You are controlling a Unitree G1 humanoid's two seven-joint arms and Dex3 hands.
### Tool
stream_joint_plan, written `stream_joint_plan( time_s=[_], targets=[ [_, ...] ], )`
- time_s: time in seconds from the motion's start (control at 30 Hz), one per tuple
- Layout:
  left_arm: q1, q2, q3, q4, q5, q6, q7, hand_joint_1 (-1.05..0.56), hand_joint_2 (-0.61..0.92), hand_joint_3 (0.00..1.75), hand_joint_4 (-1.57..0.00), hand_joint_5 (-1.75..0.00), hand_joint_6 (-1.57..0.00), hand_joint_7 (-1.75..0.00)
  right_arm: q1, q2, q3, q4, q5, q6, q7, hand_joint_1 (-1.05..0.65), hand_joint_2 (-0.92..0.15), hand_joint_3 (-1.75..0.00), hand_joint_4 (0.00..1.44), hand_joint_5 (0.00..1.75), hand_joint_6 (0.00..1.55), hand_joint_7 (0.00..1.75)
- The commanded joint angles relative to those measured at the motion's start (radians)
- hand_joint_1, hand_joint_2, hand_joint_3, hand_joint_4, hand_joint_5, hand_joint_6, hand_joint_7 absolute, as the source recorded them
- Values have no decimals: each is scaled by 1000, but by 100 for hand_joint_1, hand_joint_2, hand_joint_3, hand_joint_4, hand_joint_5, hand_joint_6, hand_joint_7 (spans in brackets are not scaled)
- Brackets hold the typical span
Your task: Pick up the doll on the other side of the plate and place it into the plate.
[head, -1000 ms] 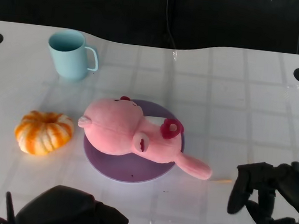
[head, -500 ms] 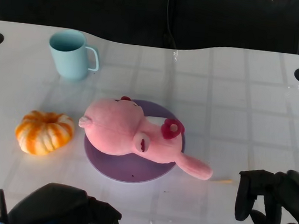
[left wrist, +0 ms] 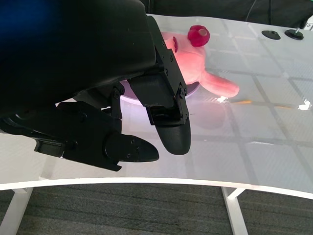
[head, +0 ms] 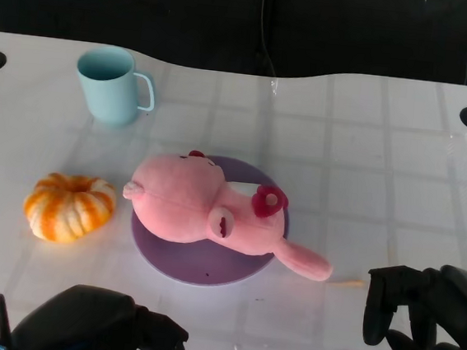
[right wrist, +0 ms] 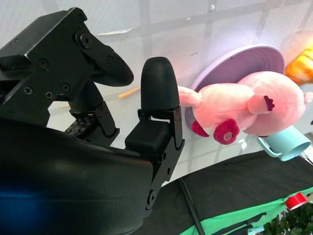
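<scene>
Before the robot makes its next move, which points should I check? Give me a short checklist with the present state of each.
1. Pink doll lies on the purple plate: ok; only one ear reaches past the rim onto the table.
2. Right hand holds nothing, fingers closed: ok.
3. Left hand holds nothing: ok; the left wrist view shows its fingers bare.
4. Both hands apart from the doll: ok.
5. Blue mug upright, clear of the plate: ok.
6. Orange pumpkin beside the plate, whether touching it: cannot tell.
</scene>
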Motion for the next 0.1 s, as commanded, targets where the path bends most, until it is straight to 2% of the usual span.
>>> stream_joint_plan(
  time_s=[0.03, 0.1],
  targets=[
    [-7, 16, 6, 6, -6, -2, -6, -17, 92, 25, -74, -117, -92, -50, -8, -22, 0, -1, -12, 5, 8, -6, -34, -129, 84, 174, 80, 145],
    [-5, 15, 7, 10, -9, -8, -1, -16, 92, 25, -74, -117, -92, -50, -7, -22, 1, 0, -17, -1, 7, -5, -34, -129, 84, 174, 80, 144]
  ],
)
